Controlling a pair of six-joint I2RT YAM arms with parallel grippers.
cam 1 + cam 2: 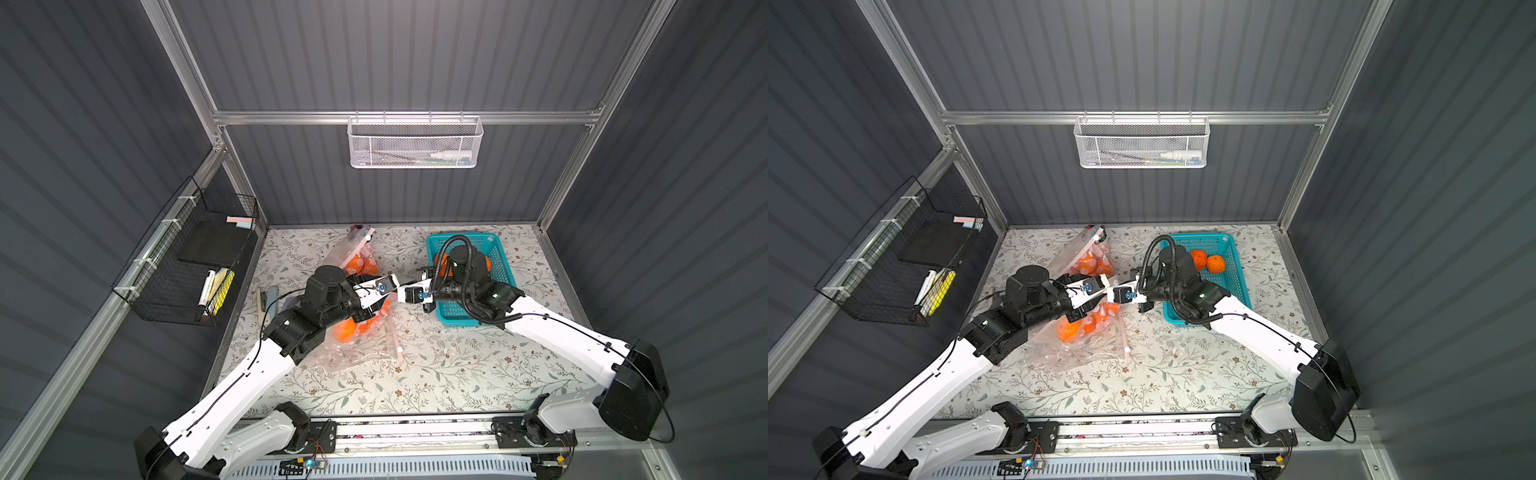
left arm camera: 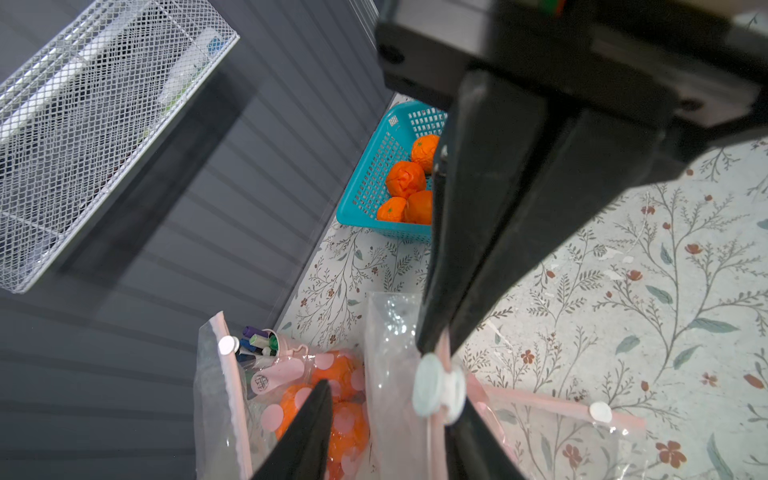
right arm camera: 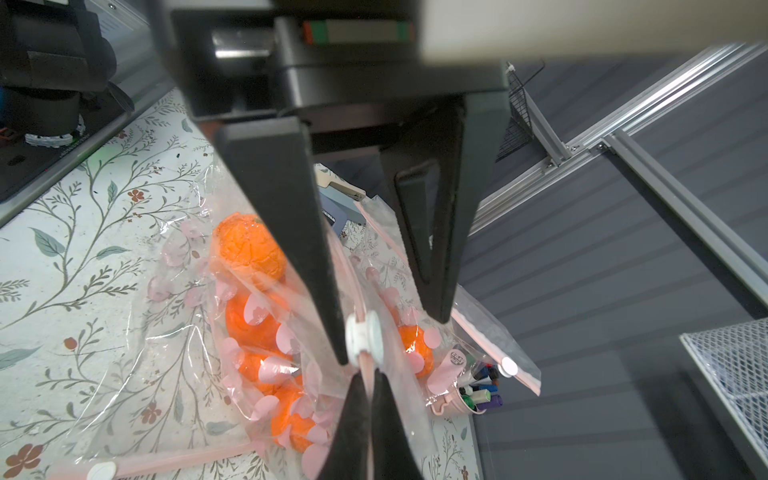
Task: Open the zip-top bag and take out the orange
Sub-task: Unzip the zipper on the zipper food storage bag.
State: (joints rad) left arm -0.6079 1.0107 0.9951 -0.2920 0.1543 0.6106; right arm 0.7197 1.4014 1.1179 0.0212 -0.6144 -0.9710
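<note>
Right gripper (image 2: 434,343): jaws fully together, pinching the pink zip strip (image 3: 366,362) of the zip-top bag (image 1: 365,332), just beside its white slider (image 3: 363,336).

Left gripper (image 2: 395,397): jaws partly open, standing either side of the same strip at the slider. One finger (image 3: 291,228) touches the slider. It grips nothing.

The bag is lifted at its mouth at mid-table (image 1: 457,365). The zip is not visibly parted. Oranges (image 3: 249,245) sit inside it; four can be counted through the film.

Surroundings:
- Second bag (image 1: 353,245) just behind, holding oranges (count unclear) with a cup of markers (image 2: 259,340) behind it.
- Third bag (image 1: 357,357), clear, lying flat under and in front of the held one.
- Three white sliders in all, one per bag.
- Teal basket (image 2: 365,195) at the right rear, holding four loose oranges (image 2: 405,178).
- Black wire rack (image 1: 187,266) on the left wall.
- White mesh basket (image 1: 415,143) on the back wall.

Obstructions: the right arm (image 1: 478,291) covers much of the teal basket in both top views. The two wrists overhang the held bag's mouth.
</note>
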